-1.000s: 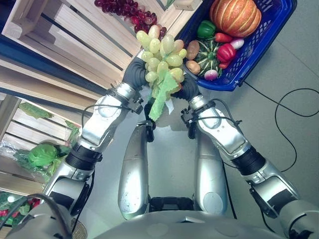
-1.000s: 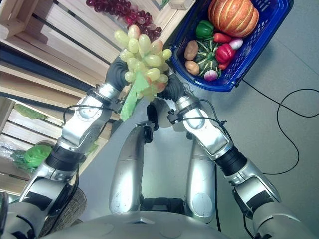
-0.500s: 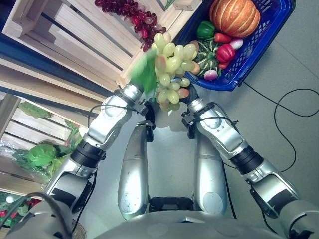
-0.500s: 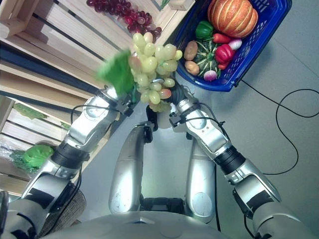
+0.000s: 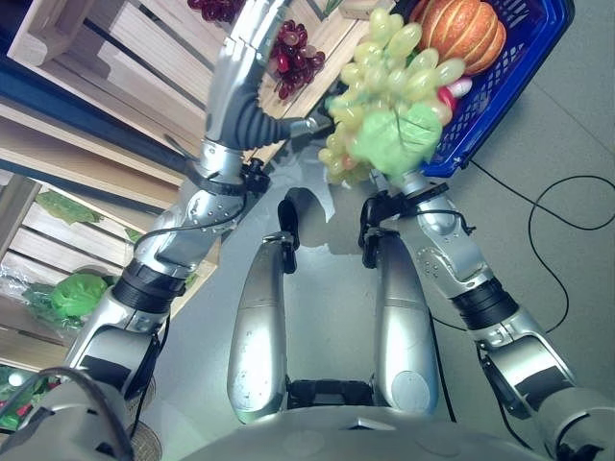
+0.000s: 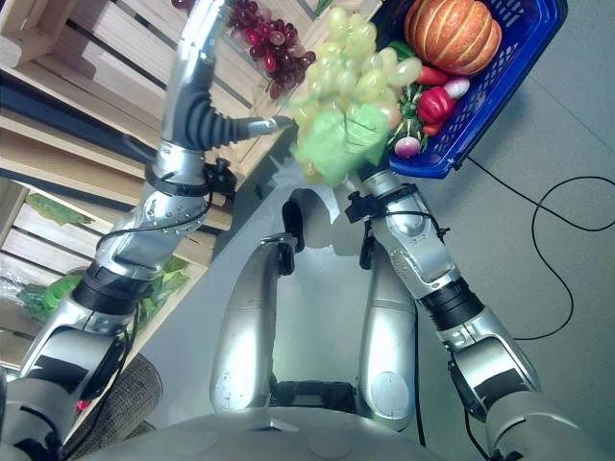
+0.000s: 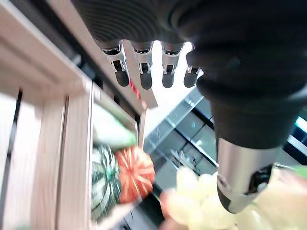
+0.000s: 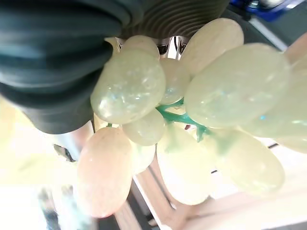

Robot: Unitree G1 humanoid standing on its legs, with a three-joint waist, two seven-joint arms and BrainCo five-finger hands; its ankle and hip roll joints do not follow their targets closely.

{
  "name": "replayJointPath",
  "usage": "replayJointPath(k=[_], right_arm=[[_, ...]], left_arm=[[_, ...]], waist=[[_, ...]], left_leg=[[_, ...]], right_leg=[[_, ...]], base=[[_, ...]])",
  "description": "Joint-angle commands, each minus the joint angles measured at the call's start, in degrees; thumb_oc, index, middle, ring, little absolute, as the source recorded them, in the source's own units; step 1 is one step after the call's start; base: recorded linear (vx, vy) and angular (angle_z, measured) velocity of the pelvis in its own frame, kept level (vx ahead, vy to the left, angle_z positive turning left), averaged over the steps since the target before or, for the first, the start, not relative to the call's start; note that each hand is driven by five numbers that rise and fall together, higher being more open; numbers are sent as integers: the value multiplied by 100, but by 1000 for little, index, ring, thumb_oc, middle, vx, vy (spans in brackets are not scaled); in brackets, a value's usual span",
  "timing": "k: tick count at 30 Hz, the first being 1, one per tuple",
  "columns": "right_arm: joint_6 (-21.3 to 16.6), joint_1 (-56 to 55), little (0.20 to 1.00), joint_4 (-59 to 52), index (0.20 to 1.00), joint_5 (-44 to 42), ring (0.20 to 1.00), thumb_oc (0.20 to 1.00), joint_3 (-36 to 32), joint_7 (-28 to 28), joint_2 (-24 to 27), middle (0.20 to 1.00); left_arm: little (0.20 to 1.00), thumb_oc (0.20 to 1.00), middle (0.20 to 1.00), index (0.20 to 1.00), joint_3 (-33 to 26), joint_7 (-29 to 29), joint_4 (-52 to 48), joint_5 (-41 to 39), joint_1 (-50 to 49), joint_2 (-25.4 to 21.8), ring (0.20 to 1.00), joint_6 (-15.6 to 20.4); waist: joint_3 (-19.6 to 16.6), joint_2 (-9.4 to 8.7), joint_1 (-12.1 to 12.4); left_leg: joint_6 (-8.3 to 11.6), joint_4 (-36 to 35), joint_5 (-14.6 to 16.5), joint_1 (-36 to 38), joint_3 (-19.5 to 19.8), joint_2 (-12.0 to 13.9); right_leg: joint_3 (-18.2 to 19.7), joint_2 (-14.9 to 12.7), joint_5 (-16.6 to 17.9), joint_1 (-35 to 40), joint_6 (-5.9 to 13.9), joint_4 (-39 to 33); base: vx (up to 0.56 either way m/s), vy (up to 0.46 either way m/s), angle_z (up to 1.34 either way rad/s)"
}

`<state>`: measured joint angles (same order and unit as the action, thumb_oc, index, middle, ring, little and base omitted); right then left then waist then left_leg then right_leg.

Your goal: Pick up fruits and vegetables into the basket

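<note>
A bunch of green grapes (image 5: pixel 389 72) with a green leaf (image 5: pixel 394 134) is held up in the air at the near left corner of the blue basket (image 5: pixel 480 125). My right hand (image 8: pixel 48 62) sits under the bunch and carries it alone, and the grapes press close against it. The bunch hides most of its fingers. My left hand (image 5: pixel 235 67) is raised over the wooden crate, fingers straight and open, with its thumb (image 7: pixel 240 182) close to the bunch. The basket holds an orange pumpkin (image 5: pixel 461 29), peppers and other vegetables.
Red grapes (image 5: pixel 293 53) lie in the slatted wooden crate (image 5: pixel 115 58) beside the basket. More crates step down at the left, one holding a lettuce (image 5: pixel 77 293). A striped squash and a small orange pumpkin (image 7: pixel 136 172) show past my left hand's fingers.
My left hand has let go of the green grapes and risen over the crate. My right hand has carried the bunch up and to the right, to the basket's corner.
</note>
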<state>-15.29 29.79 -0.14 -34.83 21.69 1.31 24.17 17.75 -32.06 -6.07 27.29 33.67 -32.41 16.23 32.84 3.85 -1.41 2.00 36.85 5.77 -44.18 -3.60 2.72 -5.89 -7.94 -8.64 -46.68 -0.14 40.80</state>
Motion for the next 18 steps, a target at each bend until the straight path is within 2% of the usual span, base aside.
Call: replayJointPath(k=[1, 4, 6, 10, 11, 14, 16, 17, 18], right_arm=[[-735, 38, 200, -932, 200, -146, 200, 200, -372, -179, -83, 200], [-889, -51, 200, -968, 200, -192, 200, 200, -633, -215, 54, 200], [-962, -97, 200, -958, 200, -207, 200, 200, -842, -256, 144, 200], [-1011, -195, 200, -933, 200, -314, 200, 200, -1224, -305, 313, 200], [-993, -252, 200, -889, 200, -414, 200, 200, -1415, -279, 392, 200], [-970, -281, 200, -844, 200, -530, 200, 200, -1531, -313, 433, 200], [-725, -415, 200, -515, 200, -1004, 200, 200, -1931, -304, 613, 200], [-592, -406, 200, -413, 200, -1190, 200, 200, -2018, -299, 712, 200], [-463, -383, 200, -275, 200, -1425, 200, 200, -2099, -320, 787, 200]], left_arm=[[1000, 1000, 1000, 1000, -227, -597, -427, 438, -82, -210, 1000, -163], [1000, 1000, 1000, 1000, -351, -858, -308, 506, -190, -337, 1000, -309], [1000, 1000, 1000, 1000, -424, -792, -194, 298, -282, -399, 1000, -314], [1000, 1000, 1000, 1000, -550, -382, -94, -125, -571, -423, 1000, -320], [1000, 1000, 1000, 1000, -591, -52, -40, -347, -740, -439, 1000, -302], [1000, 1000, 1000, 1000, -608, 100, -28, -452, -844, -441, 1000, -284], [1000, 1000, 1000, 1000, -591, 766, -21, -630, -1305, -466, 1000, -211], [1000, 1000, 1000, 1000, -586, 908, -30, -696, -1379, -498, 1000, -178], [1000, 1000, 1000, 1000, -591, 1025, -39, -627, -1418, -520, 1000, -136]], waist=[[-305, -46, 2], [-305, -60, -14], [-305, -73, -25], [-305, -92, -16], [-305, -97, -5], [-305, -94, -1], [-305, -64, 61], [-305, -55, 83], [-305, -44, 112]], left_leg=[[-456, -235, 460, 155, -522, -338], [-444, -187, 483, 134, -528, -306], [-436, -150, 500, 119, -533, -287], [-429, -68, 525, 53, -526, -257], [-428, -38, 535, 28, -513, -247], [-425, -25, 535, 8, -505, -241], [-397, 72, 677, -13, -420, -244], [-400, 93, 678, -64, -406, -242], [-429, 52, 548, -211, -451, -218]], right_leg=[[-450, 167, -159, 23, 96, -27], [-462, 154, -191, 5, 100, 40], [-474, 149, -208, -3, 105, 77], [-502, 142, -232, -53, 108, 157], [-519, 136, -242, -68, 111, 192], [-529, 135, -244, -88, 112, 219], [-529, 125, -379, -81, 164, 338], [-542, 111, -381, -121, 162, 354], [-629, 69, -269, -251, 107, 312]], base=[[0, 0, 0], [20, -34, 2], [18, -46, 2], [14, -56, 2], [17, -71, 5], [15, -47, 7], [90, -104, 4], [22, -80, 5], [-39, -76, 12]])
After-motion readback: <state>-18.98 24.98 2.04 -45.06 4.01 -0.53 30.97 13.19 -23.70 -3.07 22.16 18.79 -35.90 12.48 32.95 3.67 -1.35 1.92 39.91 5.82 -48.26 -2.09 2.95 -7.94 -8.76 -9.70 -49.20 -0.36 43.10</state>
